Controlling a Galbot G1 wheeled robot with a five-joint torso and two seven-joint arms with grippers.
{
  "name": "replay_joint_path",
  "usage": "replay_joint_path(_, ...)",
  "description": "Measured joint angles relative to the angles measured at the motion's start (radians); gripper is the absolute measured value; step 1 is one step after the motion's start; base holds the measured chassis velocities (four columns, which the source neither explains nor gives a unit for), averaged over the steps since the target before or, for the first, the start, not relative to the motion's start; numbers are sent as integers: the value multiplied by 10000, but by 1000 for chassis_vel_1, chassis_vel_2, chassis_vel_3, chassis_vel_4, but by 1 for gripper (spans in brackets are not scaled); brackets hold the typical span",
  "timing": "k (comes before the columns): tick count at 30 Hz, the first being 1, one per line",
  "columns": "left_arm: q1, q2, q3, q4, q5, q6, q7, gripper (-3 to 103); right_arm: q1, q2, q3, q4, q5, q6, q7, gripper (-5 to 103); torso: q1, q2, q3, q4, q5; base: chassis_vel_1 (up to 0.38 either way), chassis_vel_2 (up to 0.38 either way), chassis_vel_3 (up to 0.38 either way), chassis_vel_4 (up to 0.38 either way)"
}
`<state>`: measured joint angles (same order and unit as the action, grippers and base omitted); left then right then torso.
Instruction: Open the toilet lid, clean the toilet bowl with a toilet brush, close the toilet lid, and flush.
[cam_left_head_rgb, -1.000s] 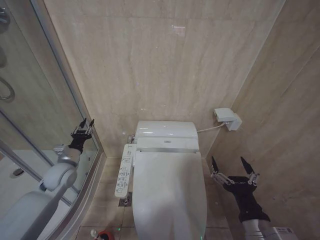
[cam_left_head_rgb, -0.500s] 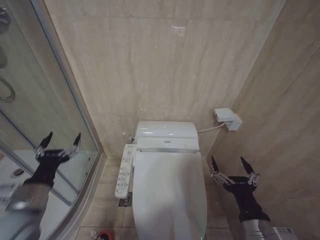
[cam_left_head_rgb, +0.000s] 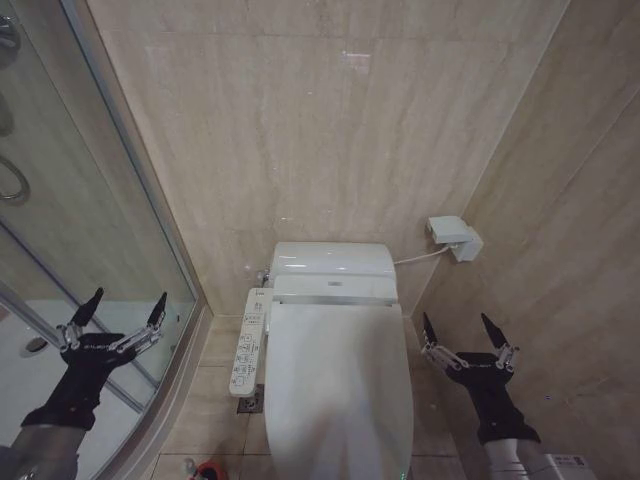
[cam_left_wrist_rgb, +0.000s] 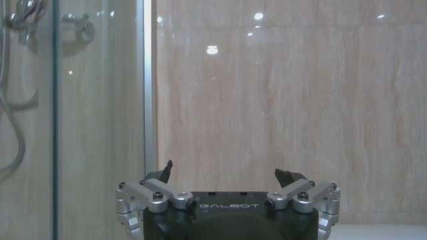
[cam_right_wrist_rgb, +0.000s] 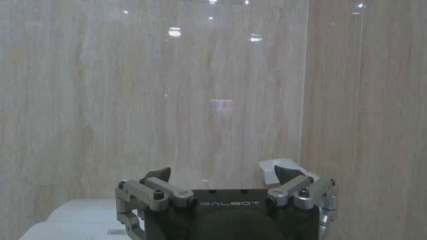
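Note:
The toilet lid (cam_left_head_rgb: 340, 390) is a glossy white oval lying shut, so the toilet bowl is hidden beneath it. My left gripper (cam_left_head_rgb: 128, 296) hangs open in front of the shower glass, well left of the toilet, with nothing between its fingers. In the left wrist view the left gripper (cam_left_wrist_rgb: 225, 170) faces the beige wall and the glass edge. My right gripper (cam_left_head_rgb: 457, 320) stands open beside the lid's right side, apart from it and empty. The right wrist view has the right gripper (cam_right_wrist_rgb: 221, 172) facing the wall corner. The toilet brush is out of view.
A white tank (cam_left_head_rgb: 333, 265) sits behind the lid, with a control panel (cam_left_head_rgb: 250, 340) on the toilet's left side. A white wall box (cam_left_head_rgb: 455, 238) with a cable hangs at the right. The shower glass (cam_left_head_rgb: 80, 230) bounds the left. A red cup (cam_left_head_rgb: 208, 470) sits at the bottom edge.
My left arm has risen from beside the glass frame and moved back toward me, turning its open fingers upward. The right arm and the lid have not moved.

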<state>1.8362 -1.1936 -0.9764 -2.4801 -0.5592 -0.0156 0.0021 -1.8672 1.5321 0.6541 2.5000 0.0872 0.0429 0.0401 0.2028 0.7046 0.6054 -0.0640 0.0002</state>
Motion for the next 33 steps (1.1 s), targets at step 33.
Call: replay_joint_path(33,-67,-262,423,205,243,-68,108,100,1,0,0,0,0,0,0,100,6,-3,2,0,-2,6,-9,-6,8)
